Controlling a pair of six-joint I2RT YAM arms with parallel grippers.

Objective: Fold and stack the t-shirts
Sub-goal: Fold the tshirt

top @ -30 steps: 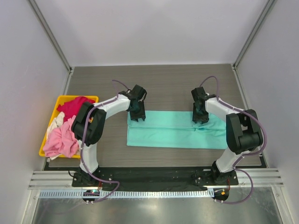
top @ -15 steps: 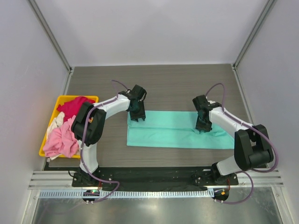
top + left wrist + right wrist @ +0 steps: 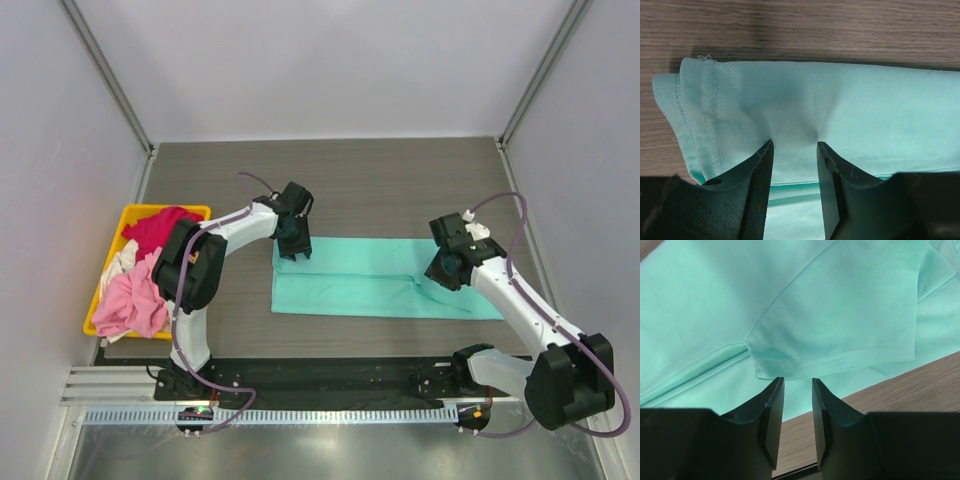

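A teal t-shirt (image 3: 360,280) lies folded into a long strip across the middle of the table. My left gripper (image 3: 292,250) presses down on its far left corner; in the left wrist view its fingers (image 3: 794,144) stand apart, with the cloth (image 3: 840,100) flat between the tips. My right gripper (image 3: 445,277) hovers over the right part of the strip, near its front edge. Its jaws (image 3: 798,381) are slightly open and hold nothing, just short of a folded sleeve (image 3: 840,340). The pink (image 3: 130,300), magenta-red (image 3: 160,228) and whitish (image 3: 122,258) shirts lie crumpled in the bin.
The yellow bin (image 3: 150,210) stands at the table's left edge. Bare wooden tabletop (image 3: 380,180) stretches behind the teal strip. White enclosure walls close in the left, right and far sides.
My right gripper has swung from the strip's far edge towards the near right, and its arm now stretches out low. The left gripper has stayed on the far left corner.
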